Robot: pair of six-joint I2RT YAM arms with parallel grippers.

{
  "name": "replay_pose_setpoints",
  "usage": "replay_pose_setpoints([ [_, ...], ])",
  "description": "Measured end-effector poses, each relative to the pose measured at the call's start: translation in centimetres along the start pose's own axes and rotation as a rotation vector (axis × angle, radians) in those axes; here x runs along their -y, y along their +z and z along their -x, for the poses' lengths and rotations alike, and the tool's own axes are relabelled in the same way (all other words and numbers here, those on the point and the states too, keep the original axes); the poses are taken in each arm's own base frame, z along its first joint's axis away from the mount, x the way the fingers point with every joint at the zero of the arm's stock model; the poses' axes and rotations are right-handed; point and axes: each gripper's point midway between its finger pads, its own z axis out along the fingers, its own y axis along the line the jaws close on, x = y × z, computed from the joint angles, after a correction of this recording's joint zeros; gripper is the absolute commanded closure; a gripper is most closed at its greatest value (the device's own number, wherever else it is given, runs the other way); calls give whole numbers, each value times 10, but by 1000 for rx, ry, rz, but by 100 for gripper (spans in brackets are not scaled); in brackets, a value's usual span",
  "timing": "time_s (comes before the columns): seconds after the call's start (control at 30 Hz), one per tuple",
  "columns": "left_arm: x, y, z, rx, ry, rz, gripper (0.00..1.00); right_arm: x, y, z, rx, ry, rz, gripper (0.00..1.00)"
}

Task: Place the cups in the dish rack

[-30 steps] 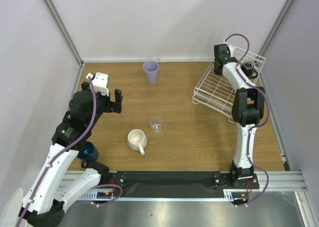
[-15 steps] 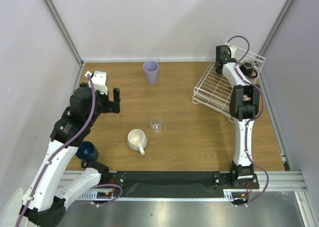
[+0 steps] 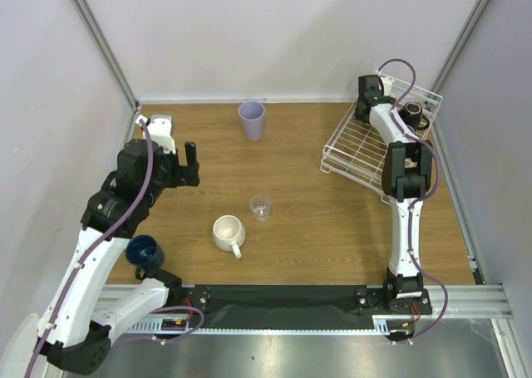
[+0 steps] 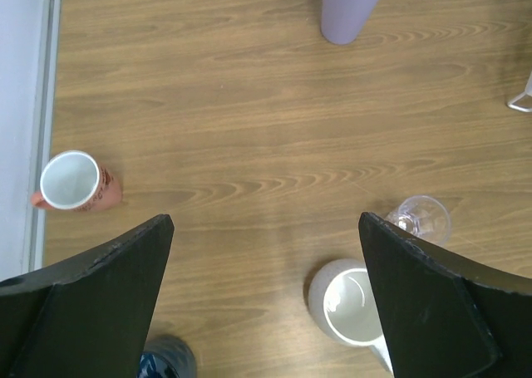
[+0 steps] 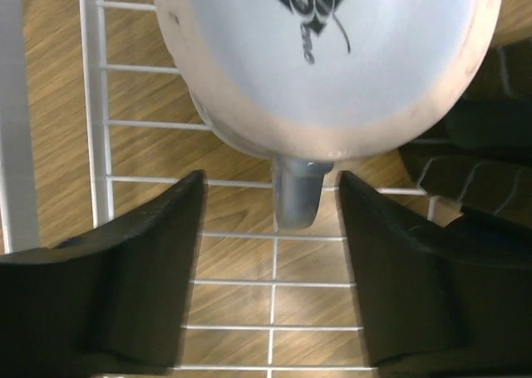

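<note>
Left fingers (image 3: pixel 190 164): spread wide and carrying nothing. The arm has swung back this last second, further from the dish rack (image 3: pixel 359 149).
Cups not yet racked: the terracotta cup (image 4: pixel 73 181) is furthest from the dish rack, at the table's left edge. The navy cup (image 3: pixel 145 251) is also well away, by the left arm. The cream mug (image 3: pixel 228 232), lavender tumbler (image 3: pixel 252 119) and clear glass (image 3: pixel 260 207) stand between them and the dish rack.
Right fingers (image 3: pixel 366 105): clamped tight a second ago, now parting! They reach into the dish rack's far end, one on either side of the pale mug's handle, with a gap on both sides.
Pale mug (image 5: pixel 324 54): in the dish rack beside the black mug (image 3: pixel 413 114), and it looks released.
Meaning: at least three cups appear loaded and five are left. The right arm needs a clean retreat without snagging that handle.
Table (image 3: pixel 316 245): brown wood grain, flat and matte, with the dish rack at its far right corner.
Room: pale grey-lavender walls (image 3: pixel 291 37) close behind and beside the dish rack, with metal posts in the corners.
</note>
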Motion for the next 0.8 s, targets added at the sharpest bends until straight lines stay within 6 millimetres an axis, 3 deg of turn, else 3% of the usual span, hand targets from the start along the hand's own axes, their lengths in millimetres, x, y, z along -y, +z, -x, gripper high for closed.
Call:
replay_pose_setpoints([
  [0.2, 4, 4, 11, -45, -63, 19, 0, 0, -11, -10, -58, 21, 12, 14],
  [0.37, 9, 12, 3, -101, -102, 22, 2, 0, -48, -3, -105, 74, 61, 12],
  [0.47, 12, 17, -5, -150, -118, 23, 4, 6, -86, 13, -106, 113, 95, 12],
  [0.63, 22, 29, -26, -265, -129, 33, 9, 18, -180, 44, -72, 177, 219, 17],
  [0.7, 37, 33, -36, -325, -101, 20, 9, 17, -218, 35, -94, 189, 309, 18],
  [0.8, 64, 40, -50, -406, -58, -10, 14, 7, -284, 4, -148, 172, 464, 19],
])
